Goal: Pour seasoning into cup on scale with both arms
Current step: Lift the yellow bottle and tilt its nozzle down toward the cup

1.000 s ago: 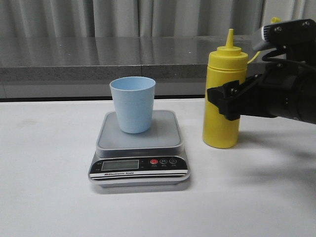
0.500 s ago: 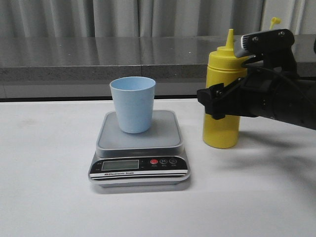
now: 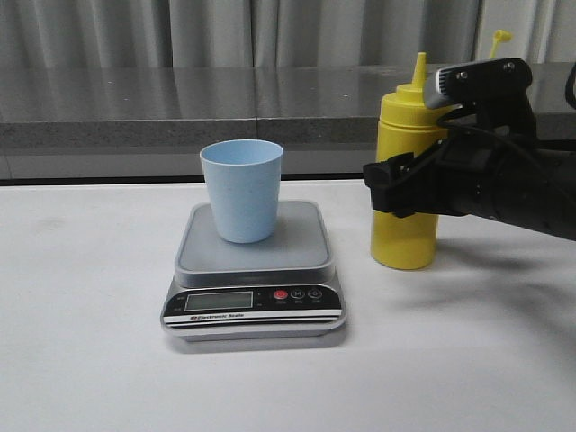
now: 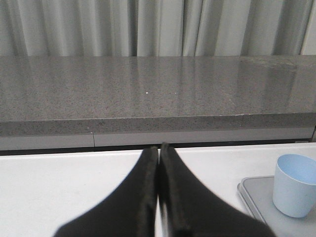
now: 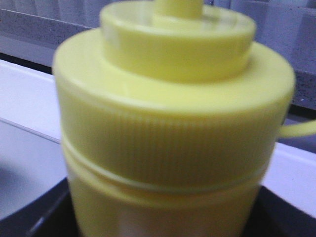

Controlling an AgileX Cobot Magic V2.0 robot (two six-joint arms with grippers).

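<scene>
The yellow seasoning bottle (image 3: 407, 126) stands on the white table, right of the scale (image 3: 301, 245). My right gripper (image 3: 396, 186) comes in from the right and its black fingers (image 3: 385, 191) clasp the bottle's middle. In the right wrist view the bottle (image 5: 173, 123) fills the frame, with black fingers (image 5: 49, 212) tight on both sides. The pale blue cup (image 3: 241, 191) stands upright on the scale's platform. My left gripper (image 4: 159, 150) is shut and empty, high over the table to the left of the cup (image 4: 296, 185) and the scale (image 4: 249, 190). It is out of the front view.
A grey stone ledge (image 3: 180, 103) with curtains behind it runs along the table's far edge. The scale's black front panel (image 3: 252, 301) faces the table's front. The bottle's cap strap (image 3: 499, 38) sticks up behind the right arm.
My right gripper moved left from beside the bottle until its fingers came round the bottle's middle. The bottle shifted very slightly. The cup and scale have not moved.
</scene>
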